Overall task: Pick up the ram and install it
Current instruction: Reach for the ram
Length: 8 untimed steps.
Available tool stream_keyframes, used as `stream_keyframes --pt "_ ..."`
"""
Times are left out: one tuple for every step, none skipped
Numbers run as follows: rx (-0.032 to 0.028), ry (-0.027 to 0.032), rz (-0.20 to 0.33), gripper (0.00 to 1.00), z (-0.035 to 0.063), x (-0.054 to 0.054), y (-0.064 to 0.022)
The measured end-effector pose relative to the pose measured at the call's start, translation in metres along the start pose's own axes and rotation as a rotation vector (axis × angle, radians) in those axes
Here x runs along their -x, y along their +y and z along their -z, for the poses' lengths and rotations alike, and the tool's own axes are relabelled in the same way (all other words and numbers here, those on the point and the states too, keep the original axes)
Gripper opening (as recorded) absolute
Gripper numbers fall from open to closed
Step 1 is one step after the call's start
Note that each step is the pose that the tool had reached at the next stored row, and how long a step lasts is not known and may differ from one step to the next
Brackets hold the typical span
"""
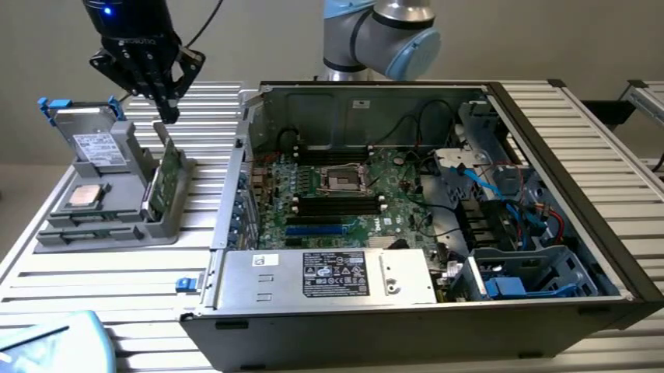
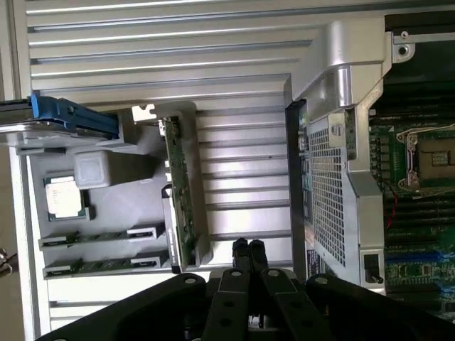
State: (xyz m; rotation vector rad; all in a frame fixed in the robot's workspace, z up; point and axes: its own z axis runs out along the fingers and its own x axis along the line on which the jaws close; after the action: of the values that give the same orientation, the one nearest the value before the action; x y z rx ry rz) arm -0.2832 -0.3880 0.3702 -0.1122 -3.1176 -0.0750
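**claw shut above the holder, ram still parked**

claw (image 1: 166, 115) hangs at the exterior view's far left, over the far end of the grey holder (image 1: 114, 229). fingers are pressed together with nothing between them. in the wrist view the closed tips (image 2: 249, 246) sit over bare table slats, between the holder (image 2: 121, 213) and the case wall (image 2: 334, 163), just beside the green expansion card and not touching it.

ram (image 1: 166, 177) stands as two thin sticks in the holder's near-end slots. it is not yet picked and not in the board. in the wrist view it shows as two thin sticks at the holder's lower left.

other parts in the holder:
- drive (image 1: 99, 144) with a blue handle, at the far end, behind the ram.
- cpu (image 1: 85, 196) lying flat, nearer than the drive; also seen in the wrist view (image 2: 64, 197).

the case (image 1: 581, 233) lies open on the slatted table (image 1: 114, 272), to the right of the holder. the board (image 1: 400, 186) faces up inside, with black slots (image 1: 337, 203) running left to right near its middle. psu (image 1: 332, 276) sits along the case's near edge. the arm (image 1: 379, 35) rises behind the case's far wall.
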Motion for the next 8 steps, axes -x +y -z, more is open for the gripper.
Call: stream_keyframes --pt "-0.0004 0.007 0.0 0.11 -0.0001 -0.004 -0.0001" --pt "-0.0009 0.0142 -0.001 0.11 -0.0003 -0.008 -0.0002" --pt "-0.0014 0.0218 -0.001 0.11 -0.0003 -0.012 -0.0002" --pt "-0.002 0.0289 -0.001 0.11 -0.0004 -0.016 -0.0002" --pt "-0.0025 0.035 -0.002 0.11 -0.0005 -0.019 -0.0001" --pt "-0.0028 0.0391 -0.002 0.11 -0.0006 -0.023 0.0002" --pt "-0.0033 0.0402 -0.002 0.11 -0.0007 -0.028 0.0007" --pt "-0.0039 0.0409 -0.001 0.11 -0.0009 -0.032 0.0011"
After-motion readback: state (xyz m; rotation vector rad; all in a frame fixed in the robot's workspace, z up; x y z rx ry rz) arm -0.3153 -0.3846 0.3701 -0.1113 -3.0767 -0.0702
